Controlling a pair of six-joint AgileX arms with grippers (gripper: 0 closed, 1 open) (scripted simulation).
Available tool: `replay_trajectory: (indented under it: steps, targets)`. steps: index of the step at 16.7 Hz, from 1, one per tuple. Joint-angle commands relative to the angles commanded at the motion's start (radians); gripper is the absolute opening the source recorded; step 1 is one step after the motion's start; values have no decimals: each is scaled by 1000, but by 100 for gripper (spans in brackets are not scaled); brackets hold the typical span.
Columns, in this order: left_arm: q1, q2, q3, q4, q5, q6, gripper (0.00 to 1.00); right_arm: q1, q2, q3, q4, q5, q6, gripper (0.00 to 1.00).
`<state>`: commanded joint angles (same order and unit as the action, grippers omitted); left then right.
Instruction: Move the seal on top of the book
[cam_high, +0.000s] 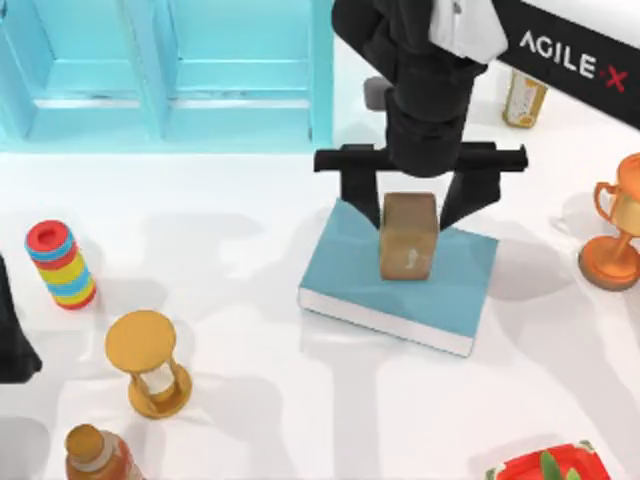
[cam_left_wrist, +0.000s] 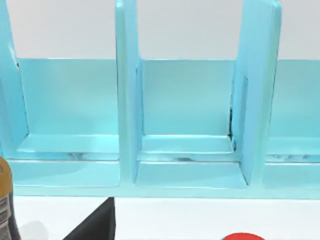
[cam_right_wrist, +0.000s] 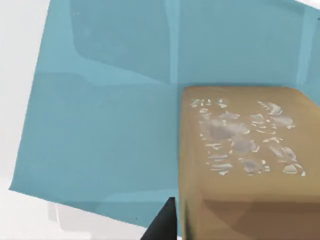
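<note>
Right gripper (cam_high: 414, 215): hangs over the far part of the book, near the middle of the tabletop, with its black arm reaching in from the top view's upper right.
Right fingers (cam_high: 362, 205): closed in, one on each side of the seal, with no gap between either finger and the block; they grip it.
Seal (cam_high: 408, 236): a tan-brown block standing on the book's cover, toward its far edge. In the right wrist view the seal (cam_right_wrist: 245, 160) shows a pale mottled face and sits against the teal cover.
Book (cam_high: 345, 265): lies flat on the tabletop, turned at a slant, teal cover up and white page edges along its near side. The right wrist view shows the cover (cam_right_wrist: 105, 125) spread beneath the seal.
Left arm (cam_high: 15, 335): parked at the left edge of the top view; whether its fingers are open I cannot tell.
Shelf unit (cam_high: 160, 75): turquoise, along the far left of the tabletop; the left wrist view faces its open compartments (cam_left_wrist: 187, 110).
Stacked rings (cam_high: 60, 264): a red, blue and yellow stack at the left, well apart from the book.
Hourglass (cam_high: 148, 362): golden-yellow, near the left front, just beside a brown bottle (cam_high: 95, 455) at the near edge.
Trophy cup (cam_high: 618, 230): orange, at the right edge, well apart from the book.
Can (cam_high: 524, 98): stands at the far right, behind the right arm.
Red and green object (cam_high: 550, 466): at the near right edge, cut off.
</note>
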<state>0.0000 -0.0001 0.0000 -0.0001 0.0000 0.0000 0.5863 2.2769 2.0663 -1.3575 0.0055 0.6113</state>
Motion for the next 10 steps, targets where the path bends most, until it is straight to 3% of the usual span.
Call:
replay_trajectory:
  steps: [2, 3, 10]
  targets:
    - [0, 0, 0, 0, 0, 0, 100, 0, 0, 0, 0, 0, 0, 98]
    - [0, 0, 0, 0, 0, 0, 100, 0, 0, 0, 0, 0, 0, 100]
    - [0, 0, 0, 0, 0, 0, 100, 0, 0, 0, 0, 0, 0, 100]
